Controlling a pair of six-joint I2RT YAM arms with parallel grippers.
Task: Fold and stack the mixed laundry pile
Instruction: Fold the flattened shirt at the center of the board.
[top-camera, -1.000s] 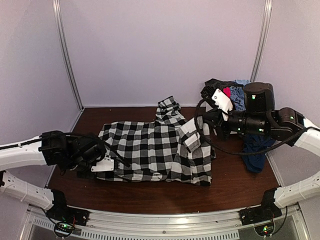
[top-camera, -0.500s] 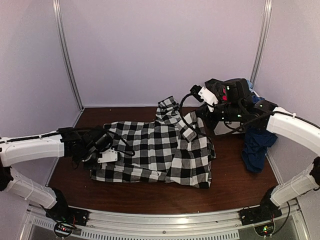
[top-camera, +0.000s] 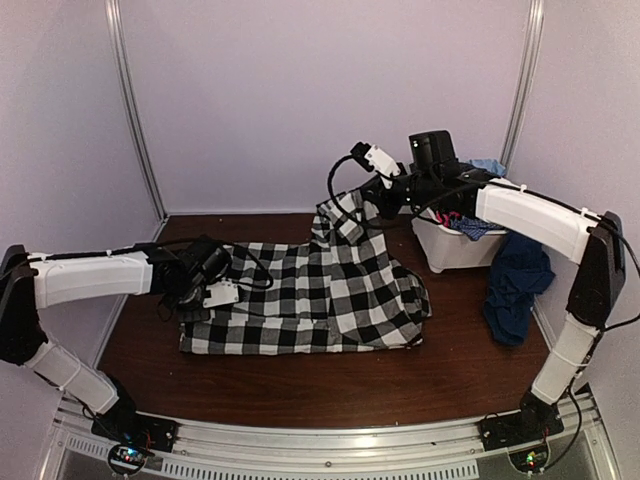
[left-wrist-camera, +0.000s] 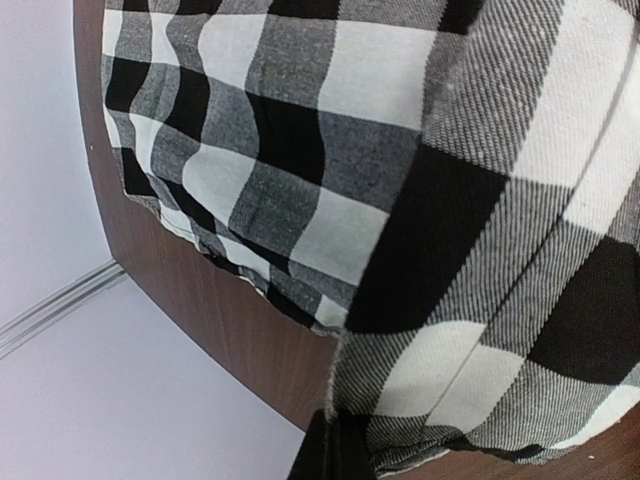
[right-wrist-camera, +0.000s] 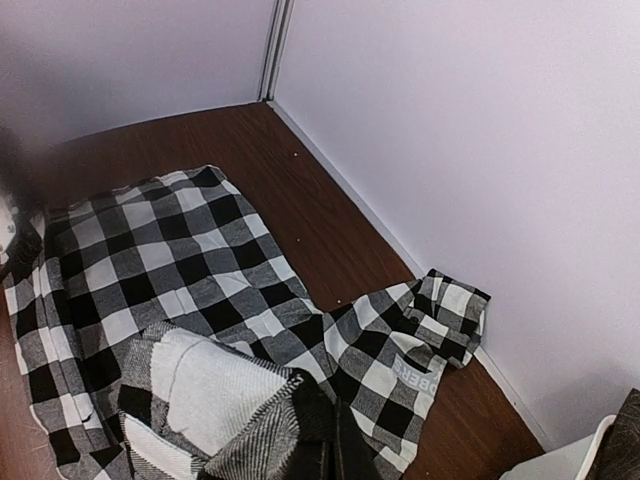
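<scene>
Folding barely starts: left gripper (top-camera: 207, 298) and right gripper (top-camera: 366, 204) pinch the checked shirt (top-camera: 320, 300) beside the white bin (top-camera: 465, 256) holding other garments (top-camera: 464, 223).

Shirt (top-camera: 310, 300): black-and-white check, with fine diagonal weave visible in the squares. Its lettering (right-wrist-camera: 420, 377) was grey on a white square. Desk (top-camera: 300, 385): dark reddish-brown wood. Bin (top-camera: 462, 252) at the desk's right edge: plain white. Garment (top-camera: 515, 285) draped beside it: navy blue. Inside the bin a red-pink item (top-camera: 442, 216) and a light blue item (top-camera: 487, 165) showed.
</scene>
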